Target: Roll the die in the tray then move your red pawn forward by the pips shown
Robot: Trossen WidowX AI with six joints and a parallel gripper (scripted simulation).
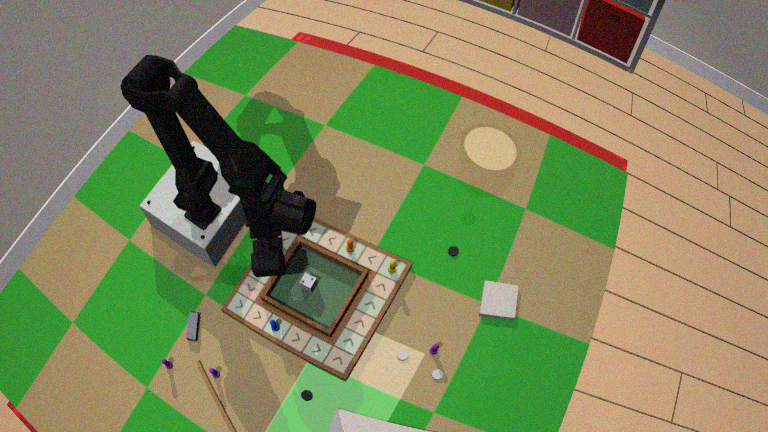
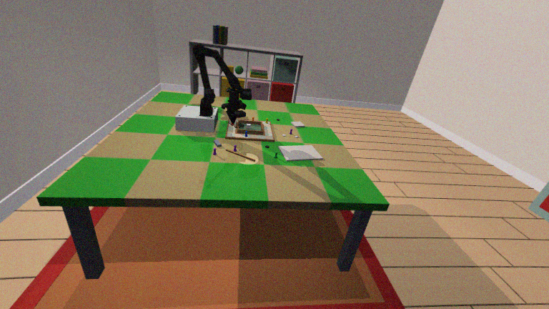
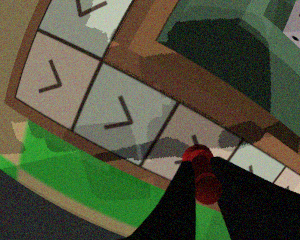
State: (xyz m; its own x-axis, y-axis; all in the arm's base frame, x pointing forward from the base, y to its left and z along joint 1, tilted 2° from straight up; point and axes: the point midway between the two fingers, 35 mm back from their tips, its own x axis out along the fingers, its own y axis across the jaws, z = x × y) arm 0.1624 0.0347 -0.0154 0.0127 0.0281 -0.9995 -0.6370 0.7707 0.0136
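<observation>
A home playroom: cubby shelf point(image 2: 246, 73) with bins, rug (red-edged), wood floor.

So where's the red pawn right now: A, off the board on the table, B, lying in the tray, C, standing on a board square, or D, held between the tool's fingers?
D: the wrist view shows the red pawn pinched at the tool's fingertips above the board's arrow squares, while only the die sits in the tray.
</observation>
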